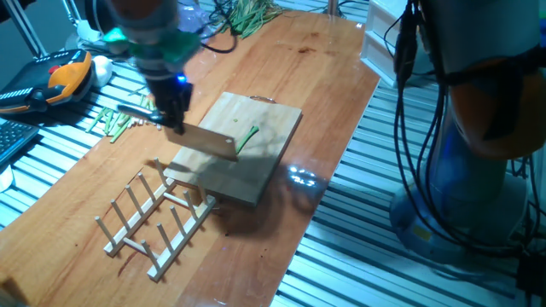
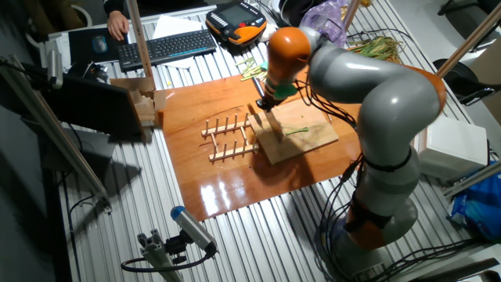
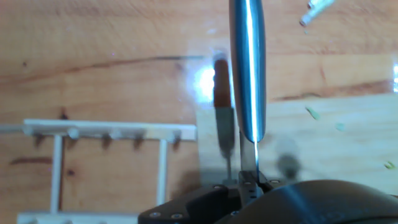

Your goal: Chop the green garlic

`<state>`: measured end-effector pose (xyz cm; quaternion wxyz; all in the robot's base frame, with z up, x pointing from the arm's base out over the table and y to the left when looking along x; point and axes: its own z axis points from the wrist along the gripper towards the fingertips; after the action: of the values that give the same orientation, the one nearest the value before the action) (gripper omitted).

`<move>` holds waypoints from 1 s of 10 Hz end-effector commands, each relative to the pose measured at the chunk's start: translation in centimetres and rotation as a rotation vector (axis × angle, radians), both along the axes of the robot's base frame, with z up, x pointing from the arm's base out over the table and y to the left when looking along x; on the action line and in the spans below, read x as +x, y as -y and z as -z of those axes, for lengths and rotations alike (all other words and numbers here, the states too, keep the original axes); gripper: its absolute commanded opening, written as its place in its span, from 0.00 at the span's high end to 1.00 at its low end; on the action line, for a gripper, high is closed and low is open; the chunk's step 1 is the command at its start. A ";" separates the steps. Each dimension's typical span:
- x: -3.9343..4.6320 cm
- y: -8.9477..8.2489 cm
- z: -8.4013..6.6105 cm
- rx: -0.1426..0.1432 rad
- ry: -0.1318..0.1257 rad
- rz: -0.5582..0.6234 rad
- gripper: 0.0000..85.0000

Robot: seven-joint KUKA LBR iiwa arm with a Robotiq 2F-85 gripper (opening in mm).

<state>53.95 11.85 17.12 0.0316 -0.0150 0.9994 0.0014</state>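
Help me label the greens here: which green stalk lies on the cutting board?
The single thin green garlic stalk, alone on the cutting board beside the knife blade. The other green stalks lie off the board on the table.

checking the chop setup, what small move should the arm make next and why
Probably shift the knife sideways over the garlic, then lower it. The gripper holds the blade above the board, beside the stalk rather than over it, and the stalk looks uncut.
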 end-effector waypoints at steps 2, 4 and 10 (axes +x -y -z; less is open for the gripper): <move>-1.52 1.5 0.3 -0.010 0.002 -0.013 1.00; -2.69 3.3 1.4 -0.029 0.026 -0.029 1.00; -1.14 0.9 1.4 0.054 -0.053 0.020 1.00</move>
<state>52.81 10.91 15.70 0.0065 -0.0042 0.9996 0.0277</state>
